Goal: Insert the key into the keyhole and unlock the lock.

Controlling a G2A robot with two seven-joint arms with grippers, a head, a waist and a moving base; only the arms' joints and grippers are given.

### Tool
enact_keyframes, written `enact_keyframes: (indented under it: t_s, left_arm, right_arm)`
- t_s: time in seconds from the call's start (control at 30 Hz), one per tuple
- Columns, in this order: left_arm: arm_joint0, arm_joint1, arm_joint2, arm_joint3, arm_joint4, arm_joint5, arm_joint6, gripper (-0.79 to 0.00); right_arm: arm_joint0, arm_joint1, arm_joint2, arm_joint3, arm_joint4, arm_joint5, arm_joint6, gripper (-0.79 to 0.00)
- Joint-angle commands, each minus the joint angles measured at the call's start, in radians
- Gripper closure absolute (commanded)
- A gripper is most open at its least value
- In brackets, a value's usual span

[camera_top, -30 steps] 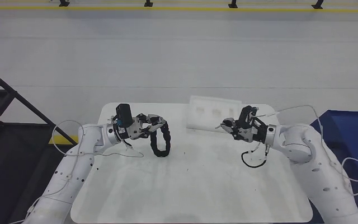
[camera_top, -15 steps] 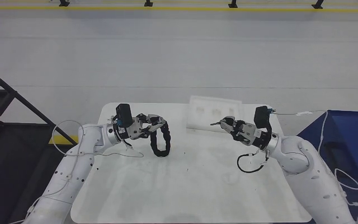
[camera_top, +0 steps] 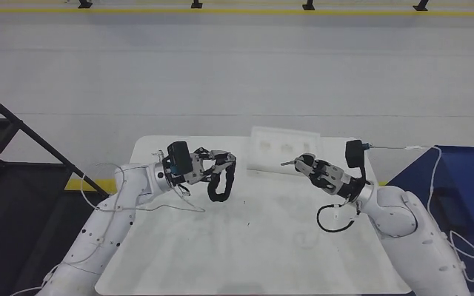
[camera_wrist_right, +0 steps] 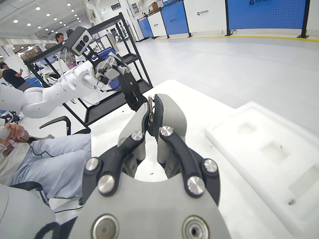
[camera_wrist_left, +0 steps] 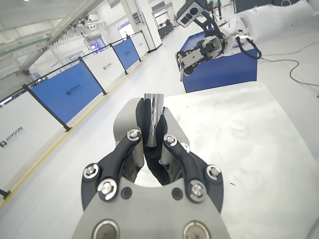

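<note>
Here, in the top view, the left gripper [camera_top: 221,160] sits left of centre, over the rear part of the white table [camera_top: 259,251]. Its 2 fingers are pressed together on the lock [camera_top: 223,185]. The lock is a black cable loop with a shiny metal cylinder at one end. The loop hangs from the fingers toward the tabletop, and I cannot tell whether its lowest part touches the surface. In the left wrist view the fingers clamp the chrome cylinder itself, and the black-sheathed loop hangs below.

The right gripper [camera_top: 302,161] sits right of centre in the top view, at about the same height in the frame as the left one. It is pinching the key [camera_top: 287,163] by its head. The thin blade pokes out of the fingertips and points toward the left gripper. In the right wrist view the key shows as a narrow metal strip squeezed between the 2 ribbed pads.

The 2 grippers face each other and are well apart, so the key is not in the keyhole.

A white foam tray [camera_top: 285,152] with 3 shallow recesses lies at the table's rear edge, between the grippers and just behind the key. A blue cabinet [camera_top: 437,166] stands at the right edge of the frame, and a black rack [camera_top: 29,140] at the left edge.
</note>
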Motion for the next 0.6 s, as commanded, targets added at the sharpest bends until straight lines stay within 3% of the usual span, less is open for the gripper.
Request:
enact_keyframes:
  t_s: [0.0, 0.33, 0.47, 0.57]
  left_arm:
    - [-0.017, -0.005, 0.039, -0.003, 0.070, 0.035, 0.031, 0.000]
    - [-0.115, -0.054, 0.232, 0.143, 0.234, 0.241, 0.193, 0.000]
    - [-0.132, -0.072, 0.270, 0.175, 0.235, 0.327, 0.263, 0.000]
    - [-0.132, -0.072, 0.270, 0.175, 0.235, 0.327, 0.263, 0.000]
  right_arm:
    - [-0.032, 0.006, 0.023, -0.057, 0.032, 0.034, 0.035, 0.000]
    - [-0.159, 0.022, 0.097, -0.241, 0.101, 0.113, 0.127, 0.000]
    - [-0.163, 0.022, 0.085, -0.249, 0.111, 0.127, 0.139, 0.000]
    - [-0.163, 0.022, 0.085, -0.249, 0.111, 0.127, 0.139, 0.000]
